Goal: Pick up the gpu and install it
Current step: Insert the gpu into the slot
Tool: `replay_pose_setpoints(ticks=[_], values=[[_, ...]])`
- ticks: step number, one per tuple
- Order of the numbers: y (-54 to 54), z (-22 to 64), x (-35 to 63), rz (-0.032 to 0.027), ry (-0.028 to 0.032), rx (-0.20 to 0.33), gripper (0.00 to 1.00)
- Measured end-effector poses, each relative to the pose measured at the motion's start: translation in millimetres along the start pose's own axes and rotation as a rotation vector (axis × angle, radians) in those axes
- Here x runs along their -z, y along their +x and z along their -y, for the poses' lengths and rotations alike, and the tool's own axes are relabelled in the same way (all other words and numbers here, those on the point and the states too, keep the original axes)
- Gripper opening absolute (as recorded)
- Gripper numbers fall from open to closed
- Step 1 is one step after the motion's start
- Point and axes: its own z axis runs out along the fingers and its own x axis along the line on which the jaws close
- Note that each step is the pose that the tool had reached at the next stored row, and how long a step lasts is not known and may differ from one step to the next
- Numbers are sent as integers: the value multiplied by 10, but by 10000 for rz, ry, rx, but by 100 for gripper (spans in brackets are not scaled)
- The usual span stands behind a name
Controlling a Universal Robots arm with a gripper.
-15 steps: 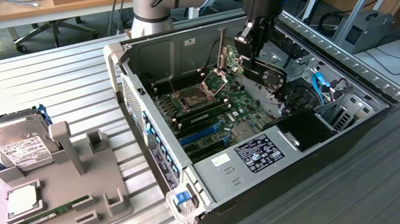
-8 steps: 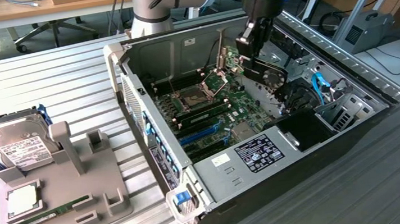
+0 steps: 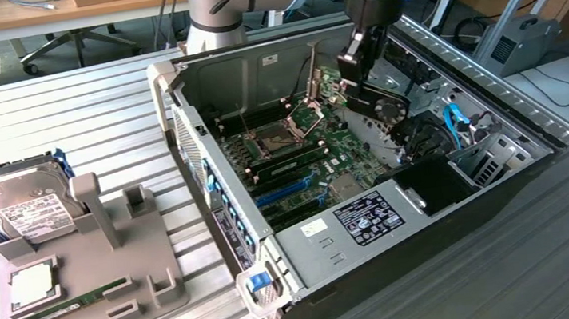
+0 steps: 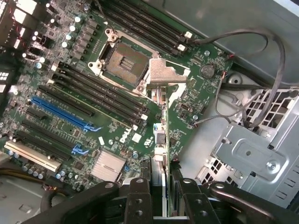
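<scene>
My gripper (image 3: 358, 67) hangs inside the open computer case (image 3: 212, 176), shut on the gpu (image 3: 377, 105), a dark card with green board showing. The card is held upright above the motherboard (image 3: 300, 154), clear of it. In the wrist view the gpu (image 4: 163, 140) appears edge-on between my fingers (image 4: 140, 198), with its silver end bracket (image 4: 161, 74) at the far end, over the board beside the CPU socket (image 4: 124, 58). The blue expansion slots (image 4: 60, 112) lie off to one side of the card.
A grey fixture (image 3: 94, 270) at the exterior view's left carries a silver hard drive (image 3: 16, 208) and a green memory stick (image 3: 76, 302). Loose cables (image 4: 261, 70) and a metal drive cage (image 4: 252, 149) sit close to the card inside the case.
</scene>
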Motion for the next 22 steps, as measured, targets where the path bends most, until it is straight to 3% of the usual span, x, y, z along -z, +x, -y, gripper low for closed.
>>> replay_pose_setpoints(ticks=[22], values=[[0, 0, -3, 82, -37, 1402, 27]])
